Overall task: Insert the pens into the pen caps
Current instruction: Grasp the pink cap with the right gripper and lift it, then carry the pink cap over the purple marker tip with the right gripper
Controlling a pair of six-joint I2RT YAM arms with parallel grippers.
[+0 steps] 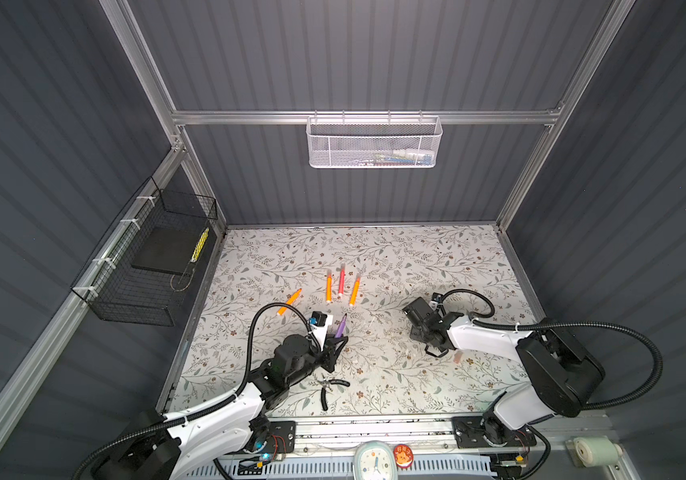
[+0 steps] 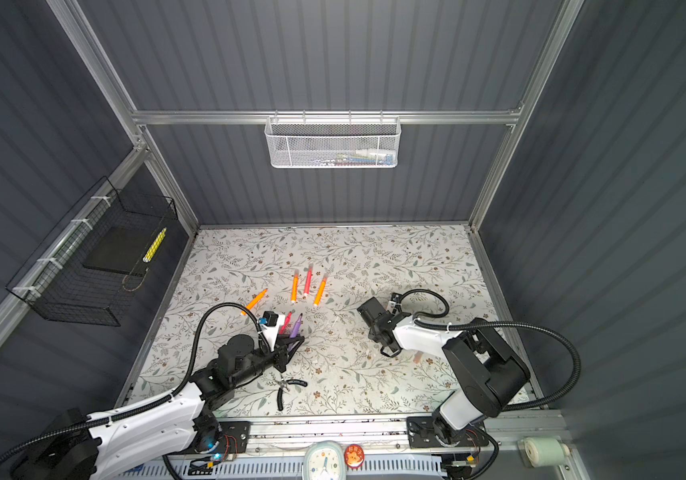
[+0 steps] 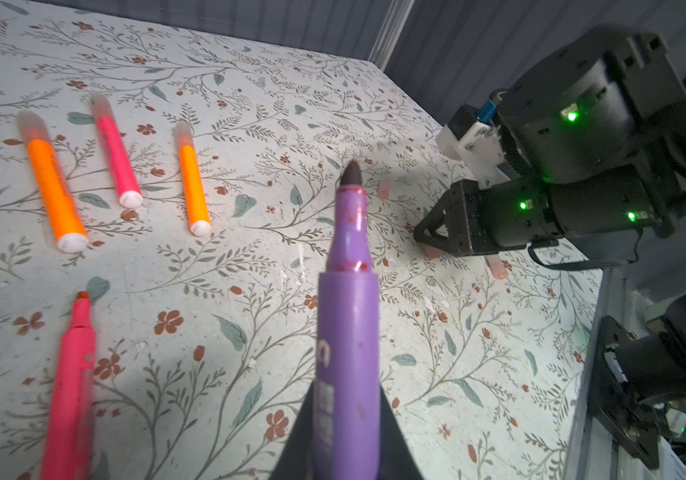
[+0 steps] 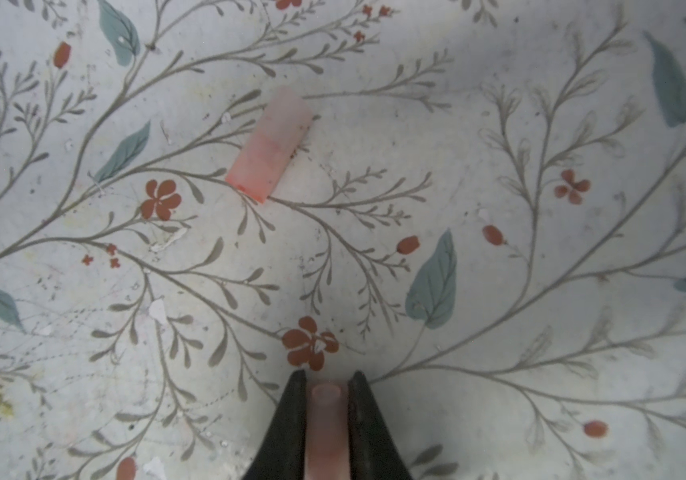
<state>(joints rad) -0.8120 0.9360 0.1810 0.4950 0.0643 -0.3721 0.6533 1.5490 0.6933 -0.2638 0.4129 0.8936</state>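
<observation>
Snugly, pen cap [image 4: 326, 419] sits inside right tool [image 4: 328, 377].

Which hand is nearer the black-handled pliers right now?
Left. The left hand, gripping the purple pen, sits just past the pliers toward the back wall; the right hand, shut on a pen cap, is well off to their right.

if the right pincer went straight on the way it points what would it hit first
Most likely the bare floral tabletop, touched first by the held pen cap in the right pincer. The loose pen cap lies off to one side of that line; depth is uncertain.
</observation>
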